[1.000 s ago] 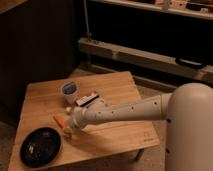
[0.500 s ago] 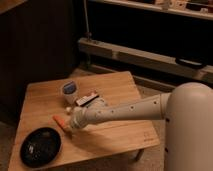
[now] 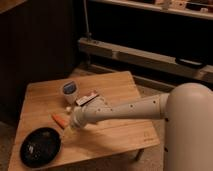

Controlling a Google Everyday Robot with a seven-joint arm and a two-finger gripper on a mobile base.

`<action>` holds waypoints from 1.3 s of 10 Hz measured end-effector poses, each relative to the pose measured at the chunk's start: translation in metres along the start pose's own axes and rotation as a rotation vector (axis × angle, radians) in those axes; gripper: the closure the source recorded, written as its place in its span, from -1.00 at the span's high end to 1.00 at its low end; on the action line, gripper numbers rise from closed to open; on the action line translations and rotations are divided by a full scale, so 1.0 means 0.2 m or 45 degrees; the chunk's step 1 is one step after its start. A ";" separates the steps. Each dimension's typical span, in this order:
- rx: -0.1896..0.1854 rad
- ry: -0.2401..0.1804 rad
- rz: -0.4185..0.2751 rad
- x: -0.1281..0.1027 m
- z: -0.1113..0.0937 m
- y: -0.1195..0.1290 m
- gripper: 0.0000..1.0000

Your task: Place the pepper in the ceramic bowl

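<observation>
The pepper point(image 3: 59, 119), small and orange-red, lies on the wooden table point(image 3: 115, 85) left of centre. The ceramic bowl point(image 3: 41, 146), a wide black glossy dish, sits at the table's front left corner, just below the pepper. My gripper point(image 3: 69, 131) is at the end of the white arm point(image 3: 130, 109), which reaches in from the right. It hangs low over the table just right of the pepper and above the bowl's right rim. Nothing shows in its grasp.
A small white cup with a blue top point(image 3: 69, 91) stands behind the pepper. A white boxy object point(image 3: 87, 98) lies beside the cup, close to the arm's wrist. Dark shelving and a metal rail point(image 3: 150, 55) run behind the table.
</observation>
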 end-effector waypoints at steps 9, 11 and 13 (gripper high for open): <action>-0.004 0.000 -0.006 -0.01 0.00 -0.02 0.17; -0.008 0.005 -0.011 -0.02 0.00 -0.02 0.17; -0.013 0.008 -0.014 -0.02 0.01 -0.02 0.17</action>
